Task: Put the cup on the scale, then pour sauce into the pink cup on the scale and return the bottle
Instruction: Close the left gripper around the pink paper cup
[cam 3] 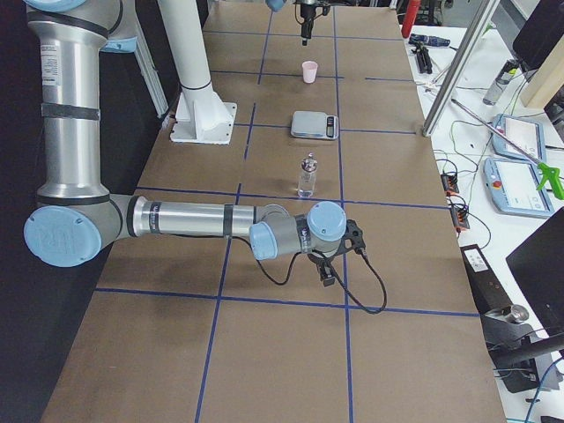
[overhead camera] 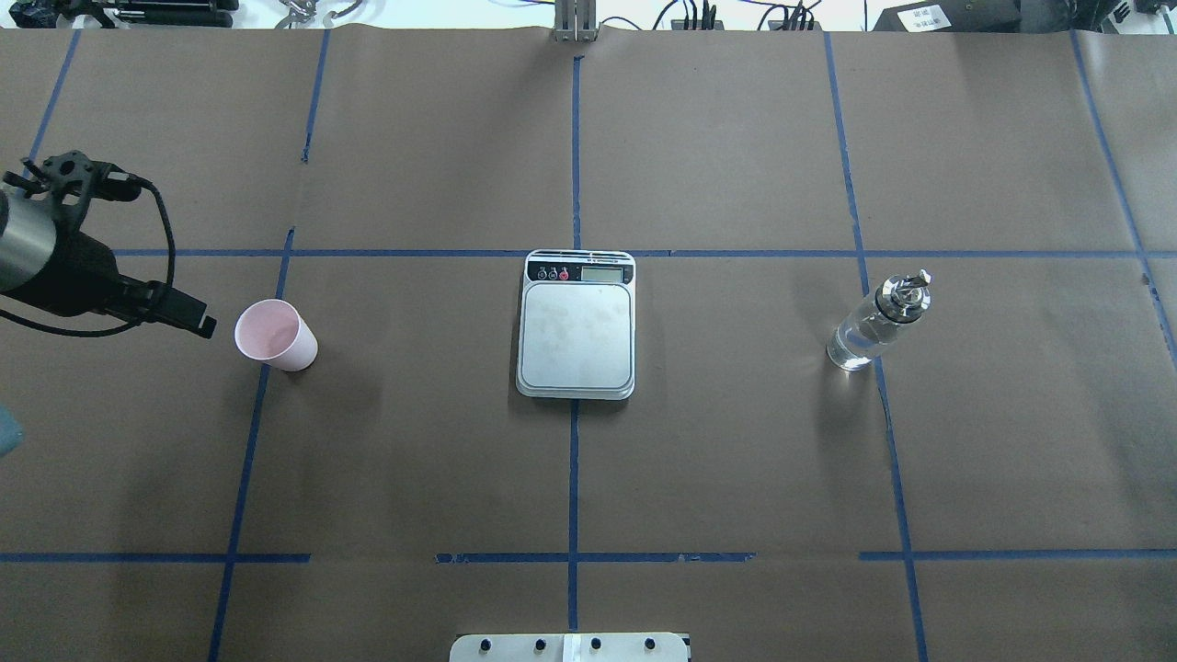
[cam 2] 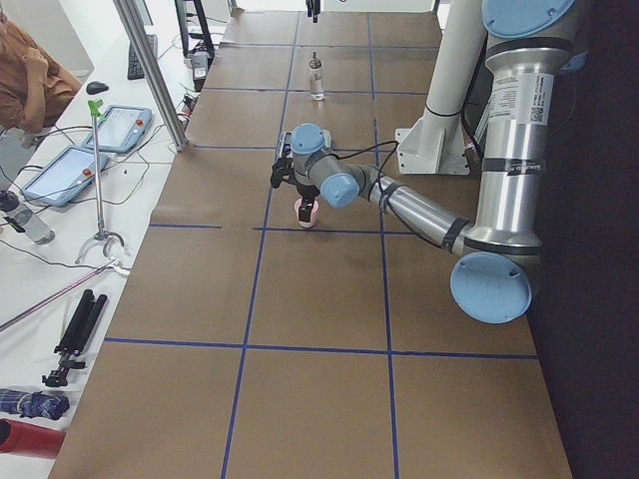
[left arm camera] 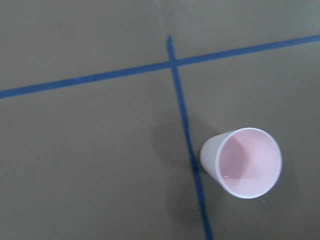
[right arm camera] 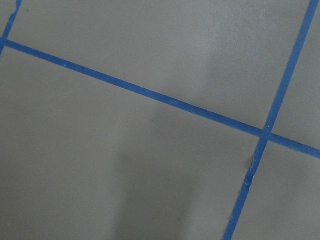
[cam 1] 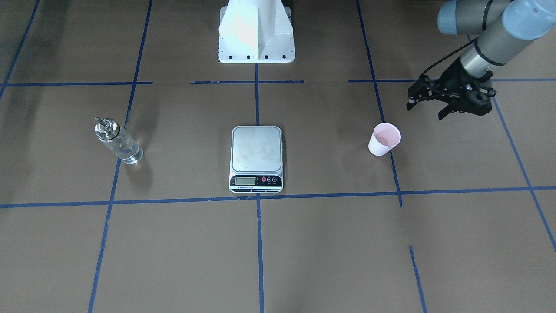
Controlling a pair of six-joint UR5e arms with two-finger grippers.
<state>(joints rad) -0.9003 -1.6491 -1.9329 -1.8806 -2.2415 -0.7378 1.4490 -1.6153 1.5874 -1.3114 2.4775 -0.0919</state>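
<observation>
One cup [cam 1: 384,139] stands upright, rim up, near the left hand [cam 1: 425,111], spread wide.

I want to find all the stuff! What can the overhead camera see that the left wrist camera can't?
Only the overhead view shows the scale, the bottle standing on the table, and the left gripper near the cup, not touching it. Only the left wrist view gives a close look down into the cup, which looks empty. Both show the pink cup upright next to a blue tape line on the brown table.
</observation>
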